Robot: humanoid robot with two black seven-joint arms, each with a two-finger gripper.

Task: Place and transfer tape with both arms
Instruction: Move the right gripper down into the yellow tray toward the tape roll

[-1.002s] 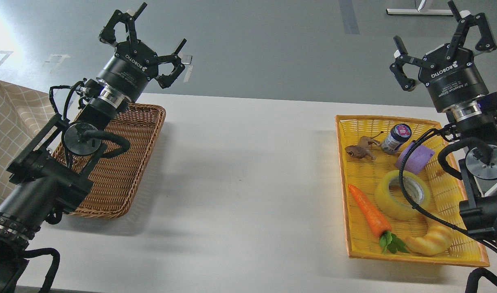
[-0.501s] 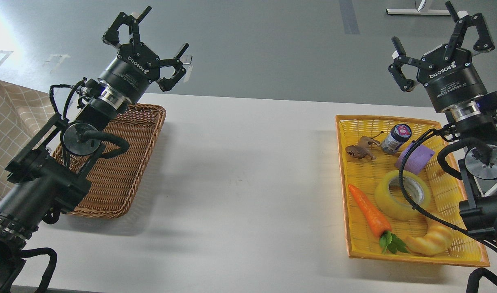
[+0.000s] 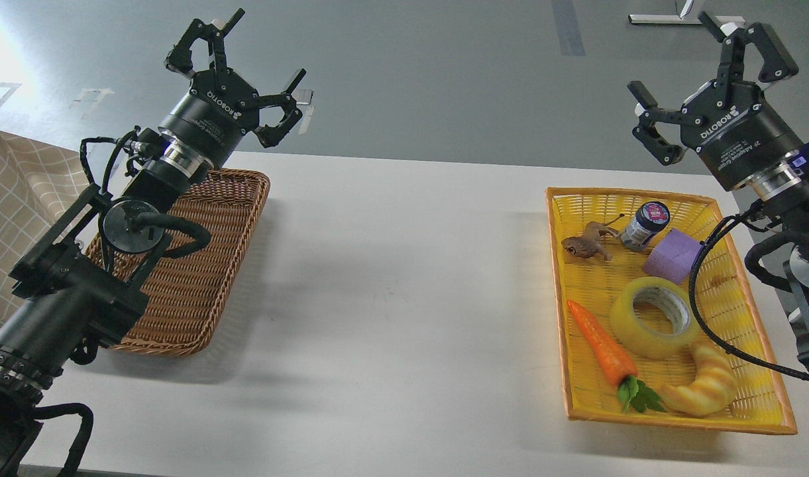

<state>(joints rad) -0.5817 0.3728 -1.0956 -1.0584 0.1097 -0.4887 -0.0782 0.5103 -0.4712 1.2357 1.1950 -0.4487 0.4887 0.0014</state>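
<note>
The tape [image 3: 650, 319], a wide translucent yellow roll with a grey-white core, lies flat in the yellow basket [image 3: 558, 265] on the right of the white table. My right gripper [image 3: 699, 76] is open and empty, raised above and behind the basket's far right corner, well clear of the tape. My left gripper [image 3: 242, 69] is open and empty, raised above the far end of the brown wicker basket [image 3: 199, 291] on the left. A black cable from the right arm [image 3: 702, 311] hangs over the basket just right of the tape.
The yellow basket also holds an orange carrot [image 3: 603, 351], a tan croissant [image 3: 705, 384], a purple block [image 3: 672, 257], a small jar [image 3: 645, 224] and a brown toy animal [image 3: 586, 244]. A checked cloth [image 3: 13, 199] lies at the far left.
My right arm has swung to the right and tilted, so its cable no longer crosses the tape and purple block. My left gripper has hardly moved. The tape has not moved.
</note>
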